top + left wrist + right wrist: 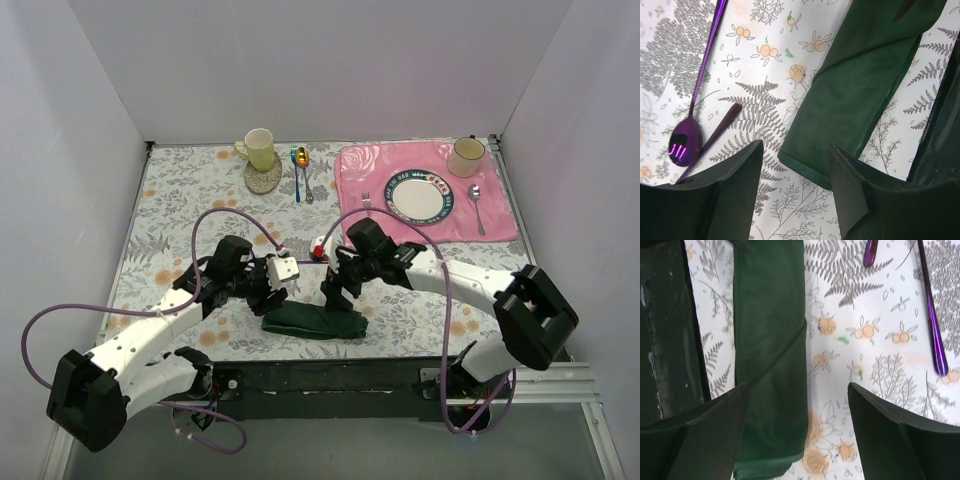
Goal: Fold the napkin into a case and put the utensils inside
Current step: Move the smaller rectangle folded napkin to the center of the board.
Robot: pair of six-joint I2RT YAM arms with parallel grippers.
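The napkin (315, 322), folded into a narrow flat strip, lies on the bench (180, 190) close to its near edge, about midway along it. The left fingers (735, 175) are released and stand apart over one end of the strip. The right fingers (880, 420) are released and stand wide apart over the other end. Neither set grasps anything. The purple spoon (702, 80) lies on the bench beside the strip, outside it. A second slim handle (720, 127) lies just beside its bowl.
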